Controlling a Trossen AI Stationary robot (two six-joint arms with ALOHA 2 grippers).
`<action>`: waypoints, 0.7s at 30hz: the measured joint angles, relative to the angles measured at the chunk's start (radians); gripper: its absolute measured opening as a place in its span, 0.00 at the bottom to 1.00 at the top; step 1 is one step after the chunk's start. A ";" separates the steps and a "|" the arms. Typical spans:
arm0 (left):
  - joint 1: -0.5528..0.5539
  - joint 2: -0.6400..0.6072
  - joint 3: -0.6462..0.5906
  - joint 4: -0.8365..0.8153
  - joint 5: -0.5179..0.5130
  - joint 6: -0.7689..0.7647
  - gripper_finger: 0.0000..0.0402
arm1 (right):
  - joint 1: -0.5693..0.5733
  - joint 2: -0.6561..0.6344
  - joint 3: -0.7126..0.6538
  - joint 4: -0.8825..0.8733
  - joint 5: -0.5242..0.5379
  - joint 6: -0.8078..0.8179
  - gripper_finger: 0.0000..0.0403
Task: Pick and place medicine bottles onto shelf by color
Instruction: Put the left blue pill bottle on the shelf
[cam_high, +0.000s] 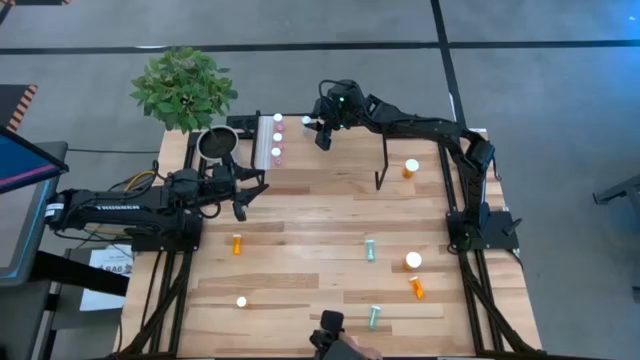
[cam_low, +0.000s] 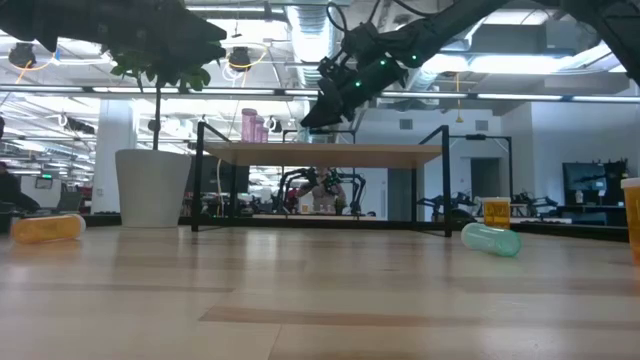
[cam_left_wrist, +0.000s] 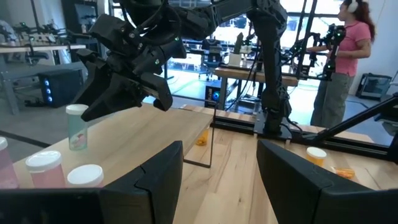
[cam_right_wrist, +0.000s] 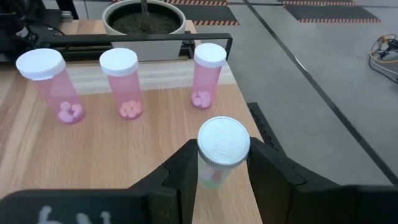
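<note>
The shelf (cam_high: 340, 160) stands at the table's far middle. Three pink bottles (cam_right_wrist: 122, 81) stand on their bases in a row along its left end. A teal bottle with a white cap (cam_right_wrist: 222, 140) stands upright on the shelf's far side, just right of that row. My right gripper (cam_high: 314, 127) reaches over the shelf from the right and is shut on it. My left gripper (cam_high: 245, 195) waits open, level, beside the shelf's near left corner, with nothing between its fingers. My right gripper pinches the teal bottle's body just under the cap (cam_right_wrist: 211, 177) between its two fingers. The fingers (cam_right_wrist: 180, 168) slant down from the table's right side. The bottle is upright, and in the left wrist view its base (cam_left_wrist: 78, 147) rests on the shelf top.
Loose bottles lie or stand on the tabletop: orange ones (cam_high: 237, 243), (cam_high: 411, 168), (cam_high: 413, 262), teal ones (cam_high: 369, 250), (cam_high: 374, 317) and a white-capped one (cam_high: 241, 301). A potted plant (cam_high: 183, 88) stands at the far left, by the shelf. A person (cam_left_wrist: 348, 56) stands beyond the table.
</note>
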 joint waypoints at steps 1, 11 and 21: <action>0.000 0.000 0.000 0.000 0.000 0.000 0.48 | 0.000 0.000 0.000 -0.001 0.000 0.001 0.37; 0.000 0.000 0.000 0.000 0.000 0.000 0.48 | -0.011 0.000 0.000 -0.029 0.000 0.004 0.40; 0.000 0.000 0.000 0.000 0.000 -0.008 0.48 | -0.006 0.000 0.000 -0.029 -0.001 0.004 0.42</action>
